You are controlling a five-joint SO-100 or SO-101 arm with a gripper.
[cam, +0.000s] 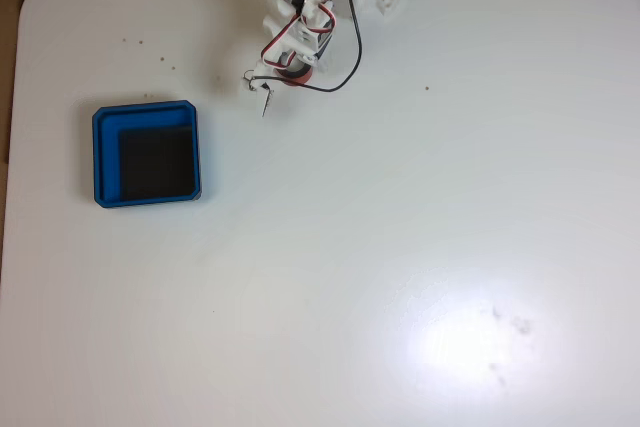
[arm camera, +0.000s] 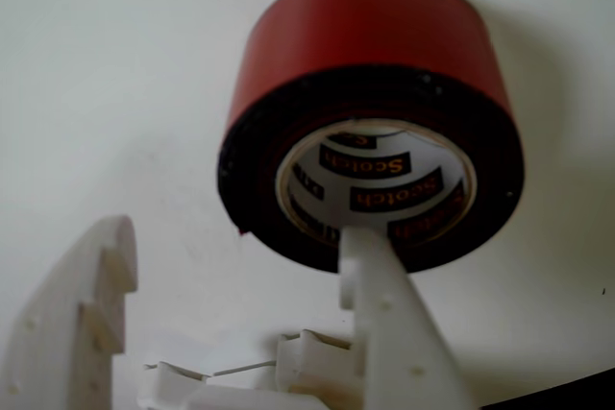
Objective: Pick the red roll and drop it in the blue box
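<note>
Right, your gripper is down on the table at the red roll, and in the wrist view you can see its jaws spread apart, nothing clamped. The right-hand finger reaches up to the roll's dark face and its tip covers the lower edge of the pale core, where the printed label shows; whether it touches the roll, you cannot tell. The left-hand finger stands off to the left of the roll, with bare table between them. The roll lies flat on the white table. In the fixed view the roll peeks out red from under the arm near the top edge. Your blue box sits well apart, lower left of the arm, black floor showing.
</note>
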